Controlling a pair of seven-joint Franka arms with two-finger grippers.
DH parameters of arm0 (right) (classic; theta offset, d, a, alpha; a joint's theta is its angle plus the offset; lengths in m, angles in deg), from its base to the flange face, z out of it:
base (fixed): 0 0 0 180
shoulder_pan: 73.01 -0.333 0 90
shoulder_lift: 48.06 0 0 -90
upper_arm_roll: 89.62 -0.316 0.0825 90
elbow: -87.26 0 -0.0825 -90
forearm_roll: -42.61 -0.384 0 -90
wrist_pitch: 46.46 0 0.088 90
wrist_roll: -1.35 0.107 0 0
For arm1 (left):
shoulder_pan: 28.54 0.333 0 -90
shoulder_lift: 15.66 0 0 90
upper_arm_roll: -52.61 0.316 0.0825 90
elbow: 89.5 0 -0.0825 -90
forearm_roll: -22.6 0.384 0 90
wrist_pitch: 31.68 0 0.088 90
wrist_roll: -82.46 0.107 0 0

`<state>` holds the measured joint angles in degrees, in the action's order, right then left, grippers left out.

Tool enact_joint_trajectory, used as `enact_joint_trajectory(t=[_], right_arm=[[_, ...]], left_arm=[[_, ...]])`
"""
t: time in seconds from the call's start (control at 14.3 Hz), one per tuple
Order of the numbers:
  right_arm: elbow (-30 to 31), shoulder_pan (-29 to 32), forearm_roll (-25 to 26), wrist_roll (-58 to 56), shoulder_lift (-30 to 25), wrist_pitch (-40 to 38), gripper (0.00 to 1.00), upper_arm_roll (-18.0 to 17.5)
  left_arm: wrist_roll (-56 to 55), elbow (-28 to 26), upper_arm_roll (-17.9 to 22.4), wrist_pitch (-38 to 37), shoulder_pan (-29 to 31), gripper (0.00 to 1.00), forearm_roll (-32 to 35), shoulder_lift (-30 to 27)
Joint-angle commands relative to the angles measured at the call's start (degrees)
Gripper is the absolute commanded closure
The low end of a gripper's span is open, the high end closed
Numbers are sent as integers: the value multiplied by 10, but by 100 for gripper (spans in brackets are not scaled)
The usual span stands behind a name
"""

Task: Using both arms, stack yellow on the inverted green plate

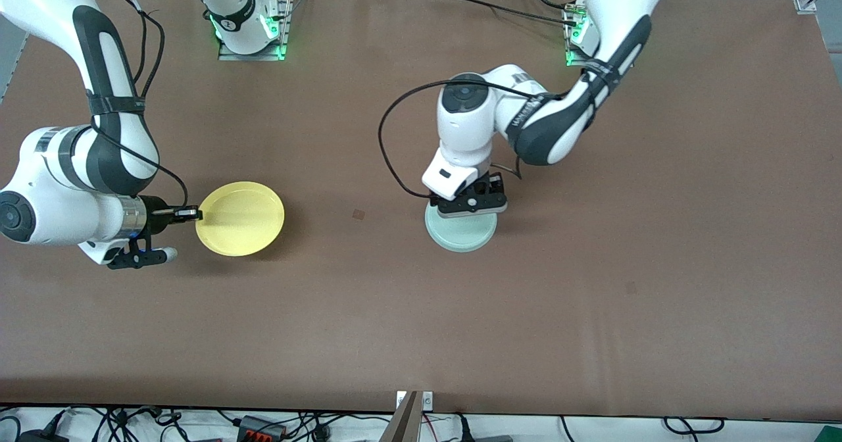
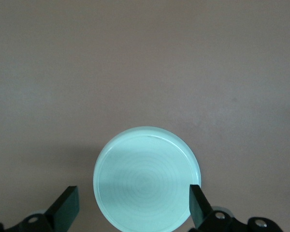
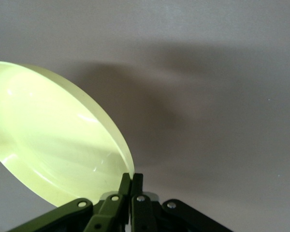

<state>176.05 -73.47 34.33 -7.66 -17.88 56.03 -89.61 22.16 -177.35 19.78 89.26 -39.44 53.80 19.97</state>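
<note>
Right under the left gripper (image 1: 468, 204): green plate (image 1: 461, 231), flat on the brown table (image 1: 421, 310), upside down with its ringed base showing. Spread wide over it, one finger (image 2: 66, 209) clear of the rim on one flank, the other finger (image 2: 196, 206) just at the rim on the opposite flank, in the left wrist view. Nothing held there, just hovering high over the plate's edge nearest the robot bases.

Over toward the right arm's end of the table: right gripper (image 1: 191, 214), turned sideways, fingers pinched tight on the rim of the yellow plate (image 1: 241, 218). Pinch point at the plate edge closest to the wrist, rest of the plate sticking out away from the fingertips toward the green one. Looks tilted in the right wrist view (image 3: 53, 145), hollow side up, shadow on the table underneath. Can't tell if the outer edge touches the table or not.

Well apart, the two plates, bare tabletop between them.
</note>
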Motion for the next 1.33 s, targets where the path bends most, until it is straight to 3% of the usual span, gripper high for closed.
enact_joint_trajectory(t=[0.0, 0.21, 0.56, 0.77, 0.91, 1.12, 1.26], right_arm=[[-2, -28, 7, 1, -16, -10, 100, -1], [-1, -73, 0, 14, -19, -11, 100, -1], [-18, -156, -6, 115, 2, 11, 100, -2], [-20, -203, -80, 135, 20, 24, 100, -1], [-24, -230, -91, 158, 33, 45, 100, -1], [-34, -264, -146, 221, 65, 79, 100, -2], [-35, -294, -190, 246, 80, 121, 100, -1]], left_arm=[[93, -4, -70, -5, 110, 0, -5, -13], [148, 2, -121, -74, 203, 0, -5, -25], [249, 2, -256, -198, 397, 0, -6, -29], [314, 2, -332, -226, 502, 0, -20, -28], [318, 4, -371, -270, 550, 0, -19, -29], [332, 7, -397, -301, 594, 0, -16, -29], [343, 41, -402, -314, 604, 0, -16, -30]])
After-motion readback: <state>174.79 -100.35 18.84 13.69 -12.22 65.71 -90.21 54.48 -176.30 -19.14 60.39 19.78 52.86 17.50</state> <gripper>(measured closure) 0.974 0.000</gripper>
